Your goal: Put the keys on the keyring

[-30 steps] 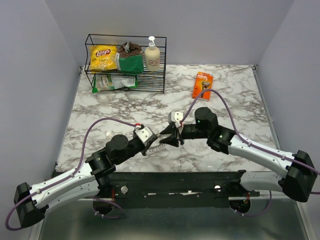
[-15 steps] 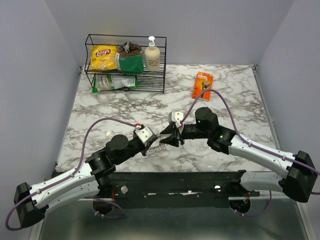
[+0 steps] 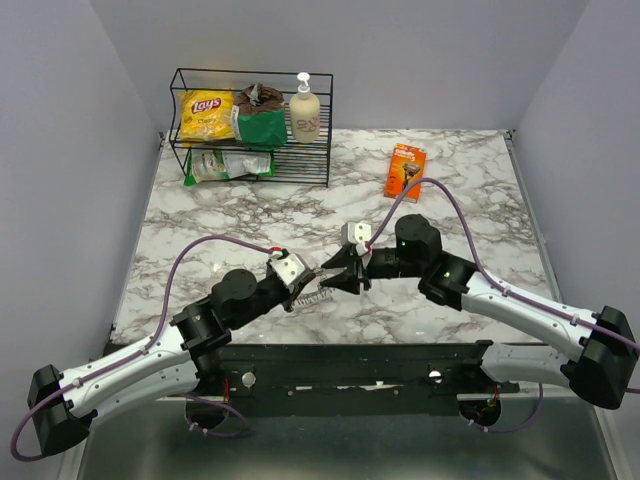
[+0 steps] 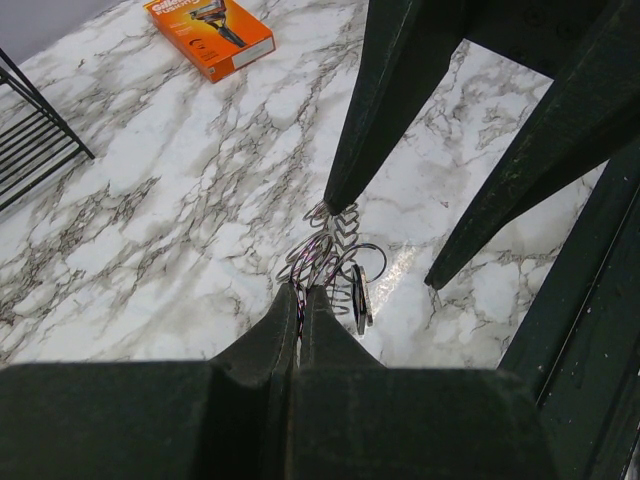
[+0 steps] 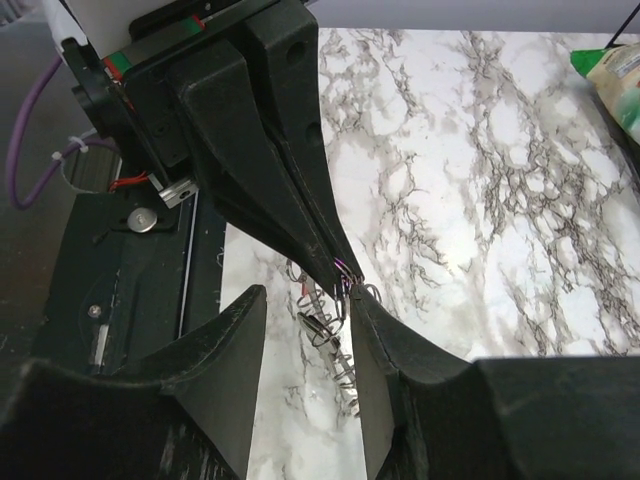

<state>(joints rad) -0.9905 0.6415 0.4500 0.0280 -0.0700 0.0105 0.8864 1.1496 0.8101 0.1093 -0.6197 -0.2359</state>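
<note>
The keyring (image 4: 338,250) is held high over the middle of the tabletop (image 4: 150,200), pinched in the left claw (image 4: 300,295), which is clamping shut on its wire. The right claw (image 5: 306,302), jaws apart, is straddling the loop; it should be closing slowly while the left is holding steady.

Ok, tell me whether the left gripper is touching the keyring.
Touching. In the left wrist view the left gripper is shut, with wire loops of the keyring pinched between its tips.
</note>
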